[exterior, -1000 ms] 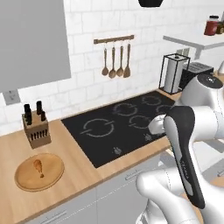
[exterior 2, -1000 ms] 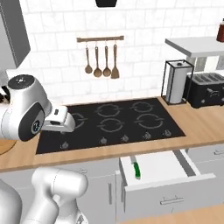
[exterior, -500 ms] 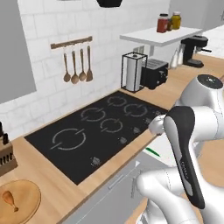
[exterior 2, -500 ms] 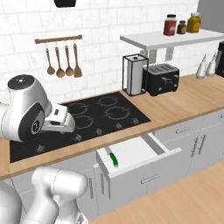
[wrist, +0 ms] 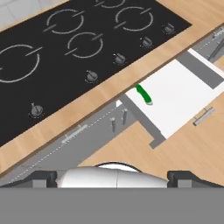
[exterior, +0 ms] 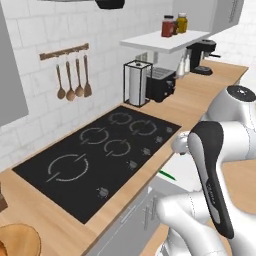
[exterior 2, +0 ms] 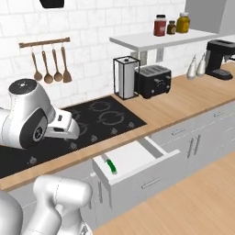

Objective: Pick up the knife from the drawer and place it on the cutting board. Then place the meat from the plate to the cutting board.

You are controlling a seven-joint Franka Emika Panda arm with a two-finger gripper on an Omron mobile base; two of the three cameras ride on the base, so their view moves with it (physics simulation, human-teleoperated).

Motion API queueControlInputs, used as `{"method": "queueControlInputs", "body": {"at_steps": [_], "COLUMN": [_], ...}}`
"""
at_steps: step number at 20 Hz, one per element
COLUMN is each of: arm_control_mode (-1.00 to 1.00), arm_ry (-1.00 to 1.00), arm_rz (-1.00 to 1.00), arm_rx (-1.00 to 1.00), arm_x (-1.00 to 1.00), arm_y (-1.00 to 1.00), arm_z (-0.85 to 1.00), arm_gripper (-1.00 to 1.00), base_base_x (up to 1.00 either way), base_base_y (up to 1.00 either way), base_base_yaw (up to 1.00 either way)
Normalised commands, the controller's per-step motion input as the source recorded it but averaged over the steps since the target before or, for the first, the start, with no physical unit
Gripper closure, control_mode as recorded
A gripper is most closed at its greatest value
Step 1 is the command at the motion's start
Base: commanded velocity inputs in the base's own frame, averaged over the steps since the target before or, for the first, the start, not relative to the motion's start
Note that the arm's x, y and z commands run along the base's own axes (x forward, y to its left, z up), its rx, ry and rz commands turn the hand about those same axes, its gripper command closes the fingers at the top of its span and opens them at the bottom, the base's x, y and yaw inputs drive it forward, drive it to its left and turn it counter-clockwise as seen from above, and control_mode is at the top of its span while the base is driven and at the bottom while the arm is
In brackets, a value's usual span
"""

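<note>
Your gripper [wrist: 112,177] hangs high above the floor in front of the cabinets with its fingers spread as wide as they go and nothing between them. Below it the drawer [exterior 2: 137,158] stands pulled out under the wooden counter [exterior 2: 183,103], beside the black cooktop [exterior: 100,155]; the knife [exterior 2: 110,165] lies inside near the drawer's left wall, its green handle plain to see. You can see the rim of the plate [exterior: 22,240] at the far left of the counter.
</note>
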Motion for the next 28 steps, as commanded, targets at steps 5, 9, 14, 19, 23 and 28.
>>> {"method": "queueControlInputs", "body": {"at_steps": [5,9,14,19,23,28], "arm_control_mode": [1.0,1.0,-1.0,-1.0,-1.0,-1.0], "arm_ry": [0.0,0.0,0.08,0.21,0.21,0.19], "arm_rz": [0.0,0.0,-0.01,-0.02,-0.04,-0.11], "arm_rx": [0.0,0.0,0.01,0.03,0.03,0.0], "arm_x": [0.0,0.0,0.07,0.19,0.29,0.28], "arm_y": [0.0,0.0,-0.12,-0.62,-0.77,-0.57], "arm_z": [0.0,0.0,-0.14,-0.34,-0.29,-0.35], "arm_gripper": [-1.0,-1.0,-1.0,-1.0,-1.0,-1.0], "base_base_x": [0.12,0.3,0.04,0.0,0.0,0.0], "base_base_y": [0.36,0.25,0.02,0.0,0.0,0.0], "base_base_yaw": [-0.08,-0.09,-0.01,0.0,0.0,0.0]}}
